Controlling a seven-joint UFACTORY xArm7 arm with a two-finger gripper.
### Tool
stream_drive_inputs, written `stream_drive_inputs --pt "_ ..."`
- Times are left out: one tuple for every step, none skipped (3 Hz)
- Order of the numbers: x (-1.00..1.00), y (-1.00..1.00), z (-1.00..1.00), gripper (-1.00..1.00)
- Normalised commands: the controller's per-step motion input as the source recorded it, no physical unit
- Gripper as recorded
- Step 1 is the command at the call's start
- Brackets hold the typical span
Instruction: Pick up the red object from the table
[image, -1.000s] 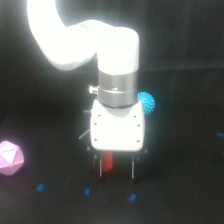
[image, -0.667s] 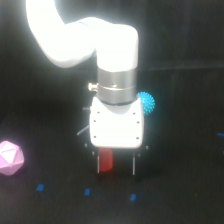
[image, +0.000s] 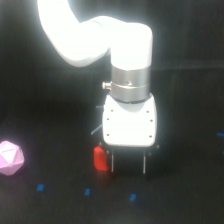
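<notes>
Red object (image: 101, 158) sits beside the tool (image: 128, 165), ungripped.

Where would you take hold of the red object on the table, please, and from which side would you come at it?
Probably across its upright side faces, from straight above. The red object is a stubby block that seems to stand on the table, so its sides look easiest to pinch. It now lies toward the exterior view's left of the gripper, outside the fingers, so the gripper should shift that way first.
</notes>
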Motion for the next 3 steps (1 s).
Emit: stream_drive_inputs --pt "-0.79 -0.05 -0.73 -0.73" --pt "-0.6 0.36 -0.13 1.0" --pt "0.09 0.23 -0.53 -0.67"
